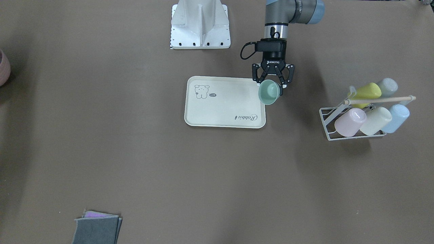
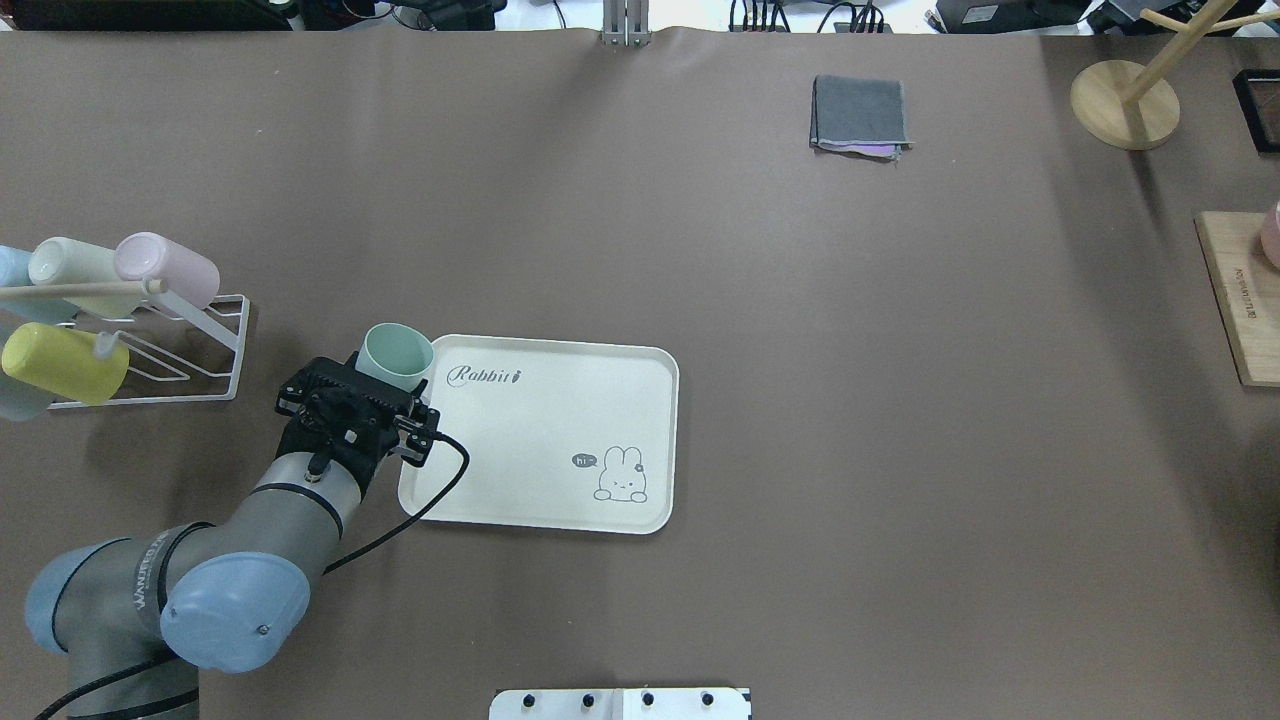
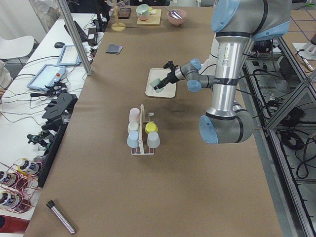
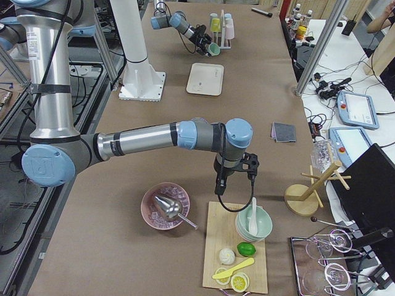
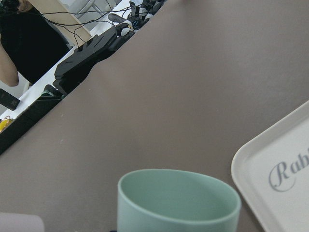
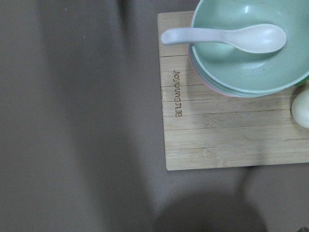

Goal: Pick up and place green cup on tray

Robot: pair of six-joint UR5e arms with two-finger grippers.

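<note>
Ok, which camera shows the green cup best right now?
Exterior front-facing: the green cup shows nearly whole, mouth toward the camera, held in the left jaws at the tray corner. Overhead hides its base; left wrist crops it; side views show it tiny.

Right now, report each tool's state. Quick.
Left tool: closed, holding the green cup.
Right tool: open, empty.

Soft, even light comes from overhead. Broad faint shadows band the brown table (image 2: 900, 400); a darker, blurred one lies below the wooden board (image 6: 217, 140). The near rim of the green cup (image 5: 178, 198) looks slightly soft.
</note>
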